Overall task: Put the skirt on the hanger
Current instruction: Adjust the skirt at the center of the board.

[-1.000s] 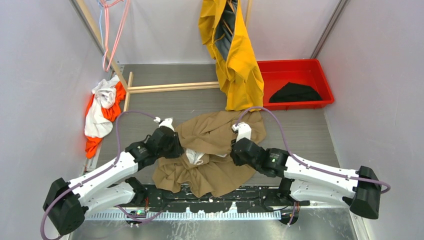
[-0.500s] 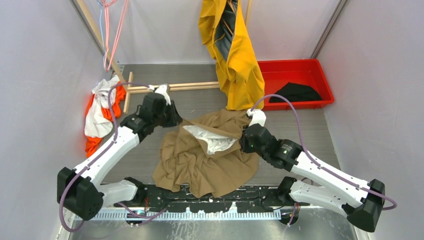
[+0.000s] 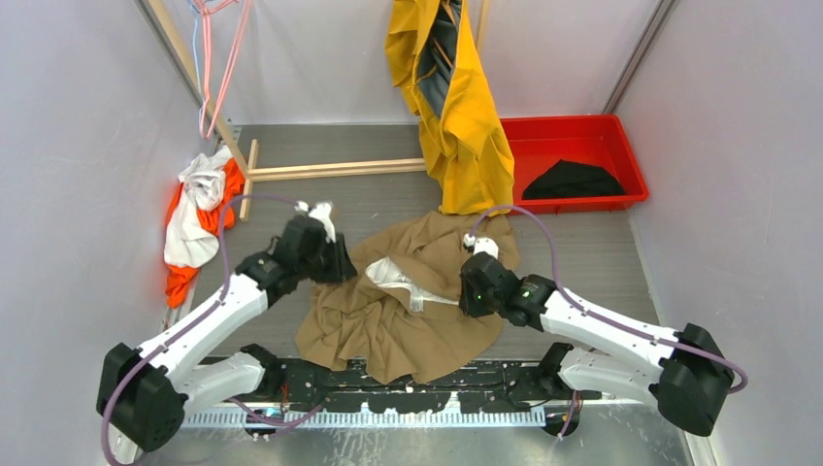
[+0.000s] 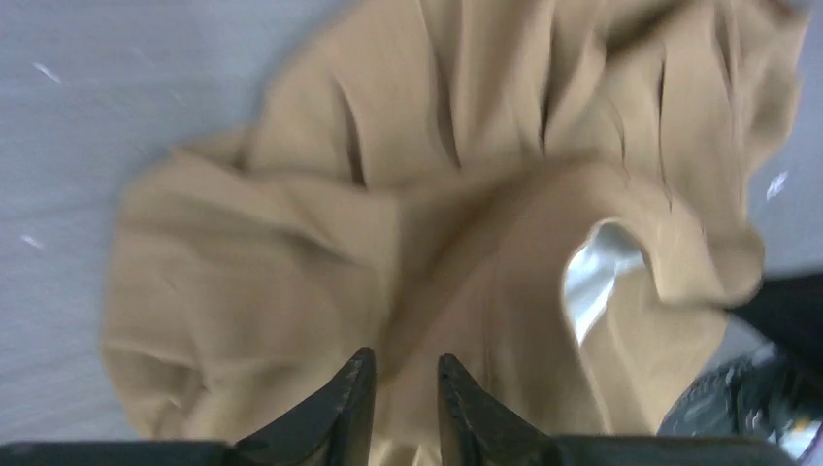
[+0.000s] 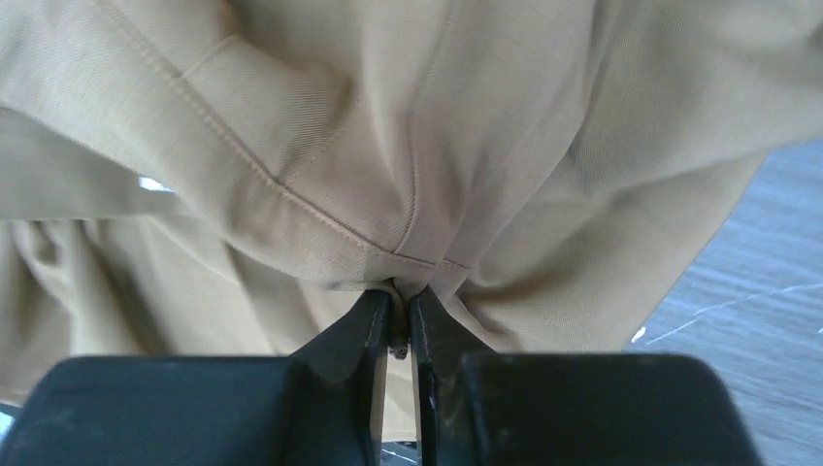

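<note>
Tan pleated cloth skirt (image 3: 417, 330) looks soft, light, limp. The left gripper (image 4: 400, 388) hovers empty by its ten-o'clock edge, and the right gripper (image 5: 400, 325) nips a three-o'clock seam, probably the firmest hold.

Pale lilac walls (image 3: 87, 116) enclose a grey table (image 3: 602, 252).

Your left arm (image 3: 209, 320) reaches forward, angled inward | your left gripper (image 4: 400, 388) hovers empty above the skirt (image 4: 320, 243), jaws narrowly apart | your right arm (image 3: 592, 325) stretches low, angled inward | your right gripper (image 5: 400, 320) clamps a skirt fold, jaws nearly touching
</note>
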